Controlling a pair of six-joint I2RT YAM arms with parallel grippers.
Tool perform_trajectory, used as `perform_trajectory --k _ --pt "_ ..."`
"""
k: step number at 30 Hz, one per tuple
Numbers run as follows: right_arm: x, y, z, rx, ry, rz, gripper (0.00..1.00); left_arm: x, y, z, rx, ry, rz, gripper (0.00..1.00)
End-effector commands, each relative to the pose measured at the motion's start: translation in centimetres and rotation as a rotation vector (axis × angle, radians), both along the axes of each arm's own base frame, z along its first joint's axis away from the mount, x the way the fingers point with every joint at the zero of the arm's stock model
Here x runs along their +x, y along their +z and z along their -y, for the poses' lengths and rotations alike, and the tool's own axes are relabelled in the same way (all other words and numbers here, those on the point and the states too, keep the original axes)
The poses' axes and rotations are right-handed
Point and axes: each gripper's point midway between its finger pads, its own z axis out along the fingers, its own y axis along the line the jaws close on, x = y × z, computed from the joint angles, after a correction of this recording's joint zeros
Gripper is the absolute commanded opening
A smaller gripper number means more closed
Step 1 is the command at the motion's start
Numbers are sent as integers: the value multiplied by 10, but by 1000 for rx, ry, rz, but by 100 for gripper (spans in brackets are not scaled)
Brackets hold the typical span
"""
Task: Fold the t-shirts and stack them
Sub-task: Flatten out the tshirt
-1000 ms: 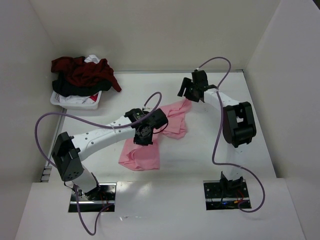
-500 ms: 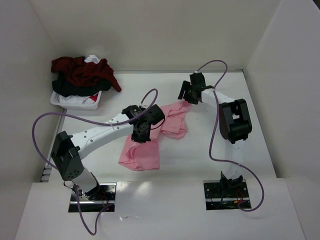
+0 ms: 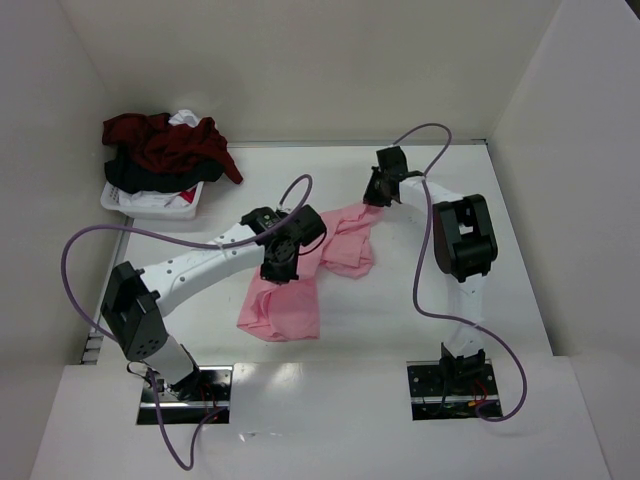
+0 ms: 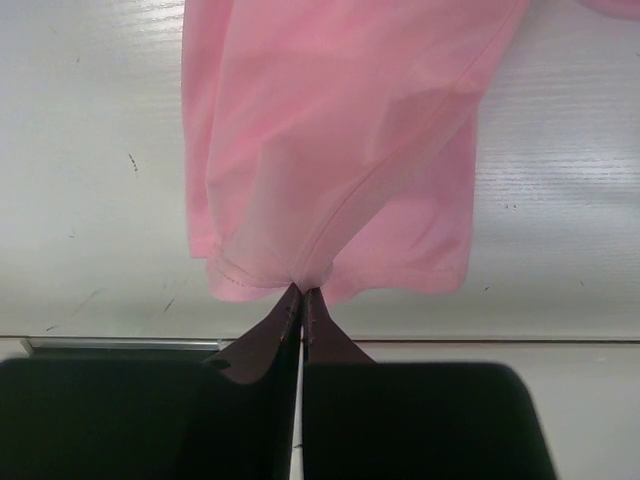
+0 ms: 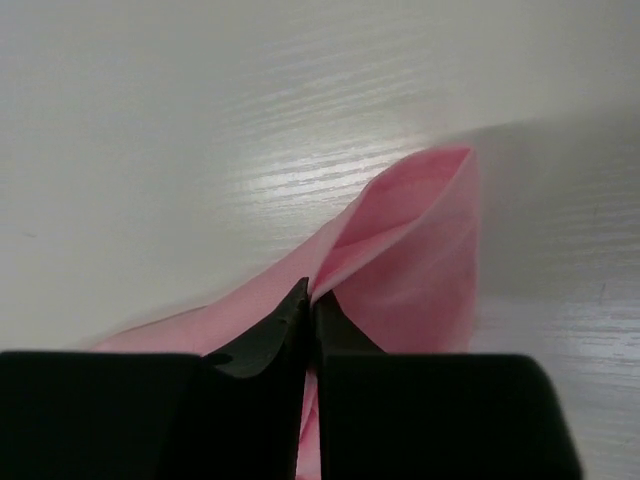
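The pink t-shirt (image 3: 300,290) lies crumpled across mid-bench, one end toward the near edge, the other reaching toward the far edge. The left end effector (image 4: 300,298) is clenched on its hem. The right end effector (image 5: 310,292) is pinched on a fold at the far end. Judged: first shirt only being spread; no fold made, no stack begun. The remaining shirts (image 3: 165,150), dark red, black and white, are heaped over the white basket (image 3: 150,208) at the far left corner. The bench (image 3: 440,300) is white and slightly glossy, enclosed by plain white panels (image 3: 300,60).
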Motion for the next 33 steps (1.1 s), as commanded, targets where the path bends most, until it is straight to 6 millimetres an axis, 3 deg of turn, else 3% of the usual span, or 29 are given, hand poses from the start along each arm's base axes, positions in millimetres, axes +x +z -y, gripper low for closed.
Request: perform_trajectory --k 1,2,3,6,7,10,12,13,14,15,17,19,20,22,24,25,26,29,30,32,33 --pt "24 40 4 2 -38 96 8 2 7 -4 -9 -5 11 0" --pt "26 49 5 -1 -45 108 0 5 13 -4 -17 -3 32 0" --pt "26 49 5 -1 -45 108 0 8 13 -7 -13 0 31 0" --pt "32 83 11 -16 -75 165 0 19 27 -12 -26 19 79 0" --pt "35 97 10 -8 -76 193 0 31 39 -17 -37 42 129 0" --pt "39 175 17 -1 -109 344 0 60 70 -29 -82 88 254 0" --pt "38 229 26 -13 -131 450 0 81 107 -38 -125 120 384 0" --pt "29 269 31 -8 -140 520 0 95 124 -37 -167 123 456 0" --pt "25 303 35 -12 -146 584 0 107 143 -53 -156 141 524 0" --pt "20 322 38 -18 -150 616 0 117 163 -56 -172 144 585 0" --pt "-2 373 46 -18 -153 700 0 132 194 -66 -164 145 693 0" --pt "-20 403 53 -12 -163 760 0 139 225 -74 -150 160 788 0" --pt "-42 429 61 0 -181 814 0 141 233 -77 -140 167 815 0" --pt "-64 452 73 -9 -214 864 0 140 258 -85 -140 172 897 0" --pt "-102 487 87 -11 -240 948 0 137 269 -83 -132 120 945 0" --pt "-112 490 90 -9 -241 953 0 135 278 -91 -124 154 980 0" --pt "-135 506 96 4 -246 990 0 132 285 -93 -135 159 995 0" --pt "-169 503 96 40 -213 981 0 108 309 -93 -236 133 1026 0" --pt "-198 515 101 58 -209 1022 0 101 312 -92 -259 112 1023 0" --pt "-223 520 107 87 -219 1037 0 75 331 -99 -328 77 1053 0" --pt "-247 529 113 99 -222 1070 0 66 340 -104 -347 74 1070 0"
